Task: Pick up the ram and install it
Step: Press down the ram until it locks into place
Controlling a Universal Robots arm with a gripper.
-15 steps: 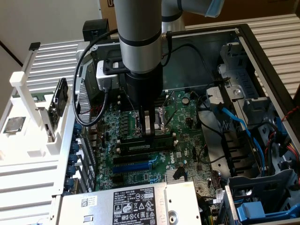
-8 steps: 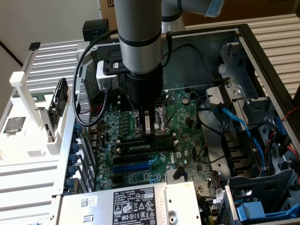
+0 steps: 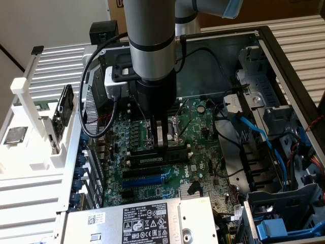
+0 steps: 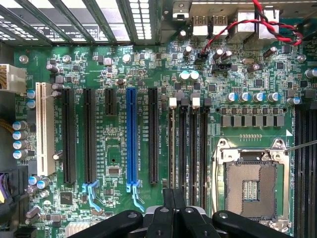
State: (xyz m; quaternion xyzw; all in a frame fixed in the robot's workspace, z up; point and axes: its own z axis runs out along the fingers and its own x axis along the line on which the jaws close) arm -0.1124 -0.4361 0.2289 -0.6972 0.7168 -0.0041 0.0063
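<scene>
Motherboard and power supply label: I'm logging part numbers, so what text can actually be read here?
"DELL" on the white power supply label; its remaining lines are too small to read.
Motherboard silkscreen beside the slots: too small to read.

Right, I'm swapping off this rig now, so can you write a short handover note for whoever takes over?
Gripper: shut, pointing straight down, fingertips apparently resting on the top edge of the ram.
Ram: standing on edge in one of the memory slots on the motherboard, next to the open processor socket.
Done: ram picked up and placed in its slot.
Left: I cannot tell whether it is fully seated or the end clips are latched; the gripper is not yet lifted away.
</scene>
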